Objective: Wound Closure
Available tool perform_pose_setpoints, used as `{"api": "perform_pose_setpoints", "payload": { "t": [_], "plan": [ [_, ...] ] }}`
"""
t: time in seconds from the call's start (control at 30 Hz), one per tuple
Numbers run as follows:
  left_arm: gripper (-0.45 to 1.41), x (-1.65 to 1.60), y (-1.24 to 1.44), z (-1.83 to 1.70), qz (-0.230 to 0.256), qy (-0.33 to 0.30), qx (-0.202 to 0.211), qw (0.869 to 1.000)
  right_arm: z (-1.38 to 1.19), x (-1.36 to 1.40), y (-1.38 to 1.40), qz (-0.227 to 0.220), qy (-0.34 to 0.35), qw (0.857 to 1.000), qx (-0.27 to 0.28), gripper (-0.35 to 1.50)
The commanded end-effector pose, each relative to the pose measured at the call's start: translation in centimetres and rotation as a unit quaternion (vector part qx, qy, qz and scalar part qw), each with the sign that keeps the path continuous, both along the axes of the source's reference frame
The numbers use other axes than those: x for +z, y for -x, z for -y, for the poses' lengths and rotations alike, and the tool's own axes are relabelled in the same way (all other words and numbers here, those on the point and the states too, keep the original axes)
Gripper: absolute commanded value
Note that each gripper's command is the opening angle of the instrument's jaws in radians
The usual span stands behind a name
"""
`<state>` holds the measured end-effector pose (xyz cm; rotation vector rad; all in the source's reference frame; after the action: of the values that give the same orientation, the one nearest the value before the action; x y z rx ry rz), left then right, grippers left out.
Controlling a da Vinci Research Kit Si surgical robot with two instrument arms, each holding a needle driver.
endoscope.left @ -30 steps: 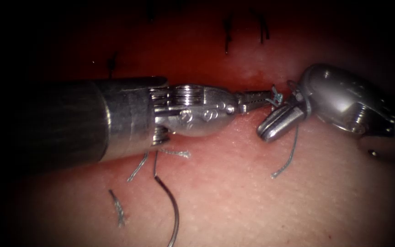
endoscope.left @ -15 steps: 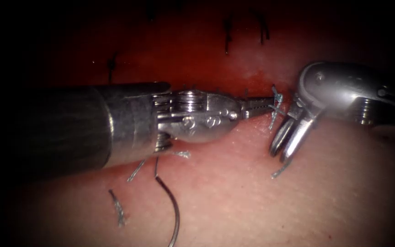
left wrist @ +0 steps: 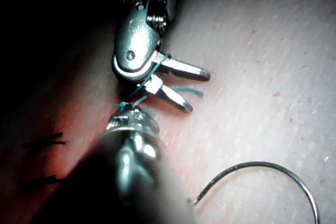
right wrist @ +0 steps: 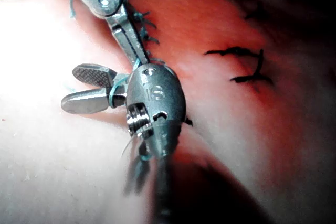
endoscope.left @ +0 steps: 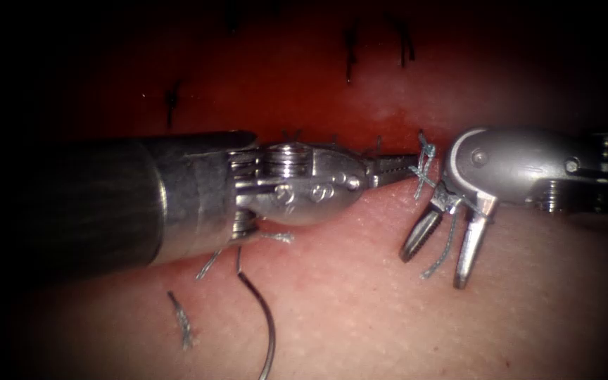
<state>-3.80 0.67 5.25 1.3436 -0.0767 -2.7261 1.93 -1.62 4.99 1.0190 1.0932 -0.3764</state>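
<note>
Thread, a thin blue-grey strand (endoscope.left: 447, 236), hangs between the right steel tool's (endoscope.left: 439, 262) parted, empty jaws, a stretch of it pinched in the left steel tool's (endoscope.left: 404, 162) closed jaws, while the curved dark needle (endoscope.left: 265, 320) lies loose on the pale pork tissue (endoscope.left: 360, 317) below the cut.

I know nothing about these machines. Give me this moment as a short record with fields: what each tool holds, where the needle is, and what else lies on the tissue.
Left tool: jaws shut on the thread at the cut
Right tool: jaws open, holding nothing; a thread end hangs between them
Needle: lying free on the tissue, left of both tool tips, held by neither tool, not in the tissue
Cut ends of thread: lying on the tissue near the needle
Red fluid: on the tissue along the cut
</note>
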Motion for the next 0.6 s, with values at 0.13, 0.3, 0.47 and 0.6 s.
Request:
{"api": "perform_pose_setpoints", "payload": {
  "t": [0.13, 0.3, 0.47, 0.6],
  "plan": [
    [-0.45, 0.01, 0.05, 0.02, 0.001, 0.003, 0.002, 1.0, -0.05, 0.06, -0.05, 0.019, 0.024, 0.999, -0.016, -0.35],
    [-0.45, -0.04, 0.02, 0.08, 0.0, 0.004, 0.003, 1.0, -0.07, 0.05, 0.0, 0.018, 0.023, 0.999, -0.017, -0.35],
    [-0.45, -0.14, -0.01, 0.2, -0.001, 0.006, 0.006, 1.0, -0.18, 0.01, 0.08, 0.005, 0.008, 1.0, 0.012, -0.35],
    [-0.45, -0.18, -0.04, 0.34, -0.007, 0.011, 0.009, 1.0, -0.37, -0.06, 0.18, -0.003, -0.01, 0.999, 0.049, -0.35]
  ]
}}
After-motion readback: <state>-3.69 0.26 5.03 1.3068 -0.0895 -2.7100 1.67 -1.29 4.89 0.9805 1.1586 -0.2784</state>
